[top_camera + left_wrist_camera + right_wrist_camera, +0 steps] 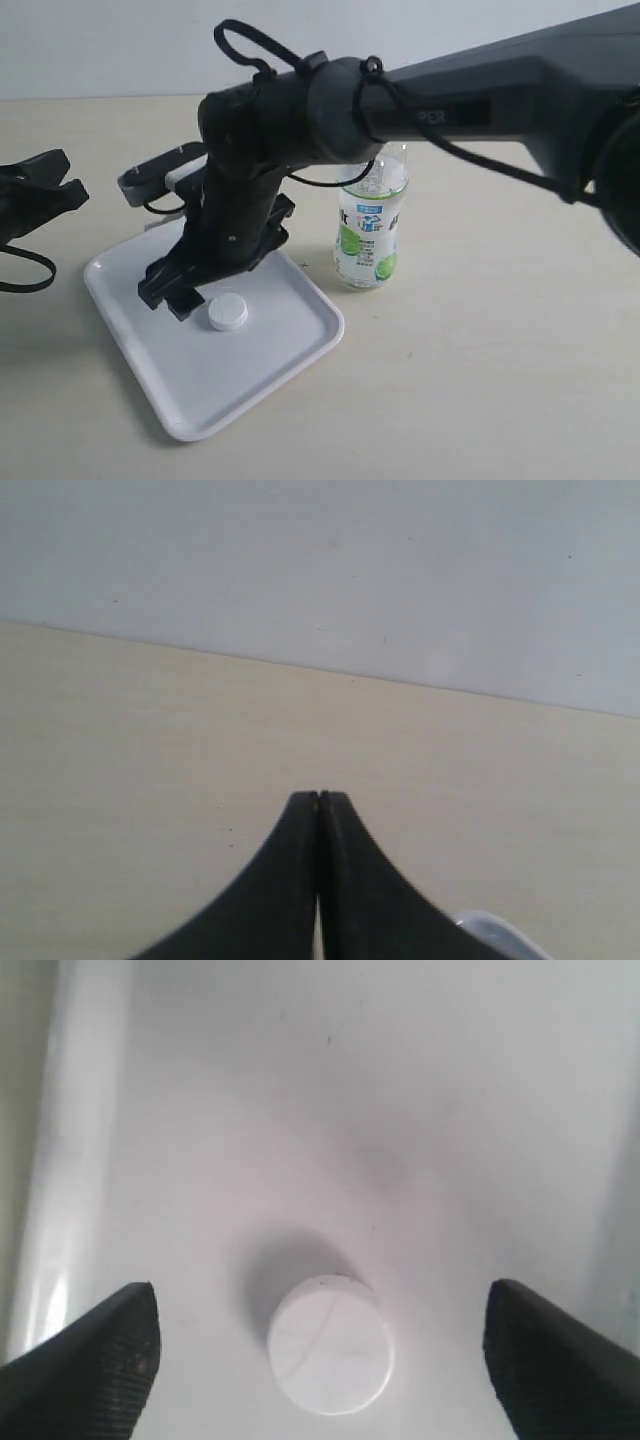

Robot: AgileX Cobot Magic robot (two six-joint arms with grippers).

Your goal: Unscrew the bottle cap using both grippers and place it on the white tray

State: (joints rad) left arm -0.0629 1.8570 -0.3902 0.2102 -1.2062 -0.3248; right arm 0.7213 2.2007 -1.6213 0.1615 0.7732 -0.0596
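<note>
The white bottle cap (227,313) lies flat on the white tray (270,360), also seen from above as the cap (332,1345) on the tray floor (330,1110). My right gripper (172,291) reaches across over the tray and hangs open just above the cap, its two fingers (95,1360) wide apart on either side, touching nothing. The capless bottle (369,226) stands upright on the table right of the tray, partly behind the right arm. My left gripper (45,185) rests at the far left; its jaws (318,805) are pressed together, empty.
The beige tabletop (480,380) surrounds the tray, and a pale wall (320,560) rises behind it. The right arm's black forearm (470,100) with cables spans the upper right of the exterior view. A tray corner (495,927) peeks beside the left jaws.
</note>
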